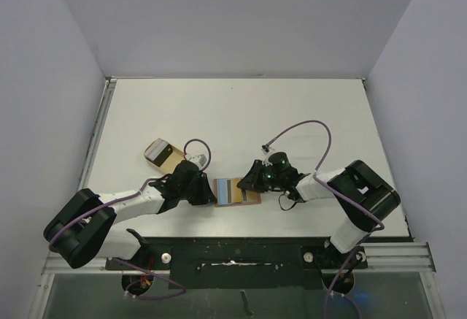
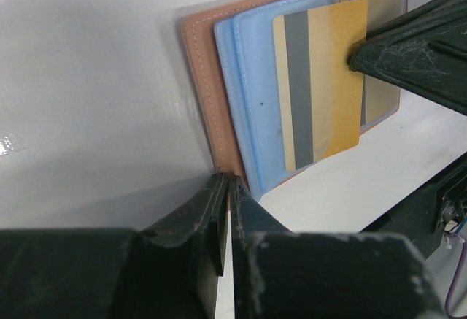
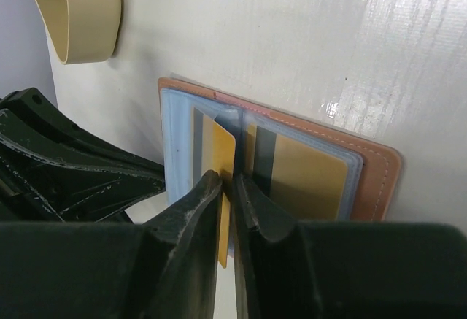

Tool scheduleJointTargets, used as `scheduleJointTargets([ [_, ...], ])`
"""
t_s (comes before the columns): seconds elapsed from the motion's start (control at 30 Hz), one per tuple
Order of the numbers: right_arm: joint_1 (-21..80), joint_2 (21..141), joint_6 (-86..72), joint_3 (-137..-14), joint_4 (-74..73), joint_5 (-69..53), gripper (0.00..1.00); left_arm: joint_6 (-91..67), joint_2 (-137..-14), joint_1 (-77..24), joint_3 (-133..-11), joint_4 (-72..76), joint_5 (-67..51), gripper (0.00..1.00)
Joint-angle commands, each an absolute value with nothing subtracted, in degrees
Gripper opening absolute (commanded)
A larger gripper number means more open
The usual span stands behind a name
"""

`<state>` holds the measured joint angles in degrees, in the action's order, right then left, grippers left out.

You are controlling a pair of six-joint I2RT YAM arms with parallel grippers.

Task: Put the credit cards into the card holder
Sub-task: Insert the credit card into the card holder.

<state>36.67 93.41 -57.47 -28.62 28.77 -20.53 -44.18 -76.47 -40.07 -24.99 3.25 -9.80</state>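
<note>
Though indistinct from above, left fingers [image 2: 193, 220] tight on card holder [image 2: 201, 78], right fingers [image 3: 186, 220] on gold card [image 3: 220, 151].

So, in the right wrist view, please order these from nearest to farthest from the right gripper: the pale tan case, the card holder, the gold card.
1. gold card: pinched by the right gripper itself.
2. card holder: lying open on the table just beyond the fingertips.
3. pale tan case: far off at the upper left of the view.
</note>
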Motion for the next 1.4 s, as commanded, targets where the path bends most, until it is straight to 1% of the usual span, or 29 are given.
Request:
scheduleJointTargets([
  [0.0,37.8,93.0,-55.7,-31.1,25.1,-18.2,0.18,-44.1,-76.0,-40.8,-25.0,5.2,-10.1,0.05],
  [0.13,38.0,90.0,-53.2,-32.7,18.5,-15.7,0.36,-44.0,-76.3,-40.8,-24.9,5.2,-9.9,0.05],
  [0.2,38.2,88.7,-52.4,-33.2,16.3,-15.0,0.41,-43.9,-76.5,-40.8,-24.8,5.3,-10.0,0.05],
  [0.33,39.1,88.3,-50.6,-36.2,10.3,-13.3,0.46,-43.9,-76.6,-40.8,-24.9,5.5,-9.9,0.05],
  [0.47,41.2,89.0,-49.2,-39.0,6.5,-10.8,0.48,-43.7,-76.6,-40.8,-25.2,5.4,-9.8,0.05],
  [0.63,42.2,90.8,-50.4,-39.3,7.3,-10.9,0.49,-43.4,-76.7,-40.8,-25.4,5.2,-9.8,0.05],
  [0.9,43.5,93.1,-52.9,-39.3,13.3,-14.2,0.48,-43.3,-76.5,-40.8,-25.7,5.6,-9.7,0.05],
  [1.03,43.9,93.6,-53.3,-39.2,14.1,-14.7,0.40,-43.6,-76.4,-40.8,-25.4,5.9,-9.7,0.05],
  [1.2,43.9,93.0,-53.4,-38.3,14.2,-14.5,0.26,-43.5,-75.7,-40.8,-25.4,5.2,-9.3,0.05],
  [1.27,43.9,92.8,-53.3,-38.2,13.8,-14.2,0.23,-43.2,-75.1,-40.7,-25.6,4.2,-8.5,0.06],
  [1.37,43.9,92.5,-52.7,-38.3,11.4,-13.2,0.21,-43.1,-73.8,-40.7,-25.8,2.9,-7.0,0.06],
])
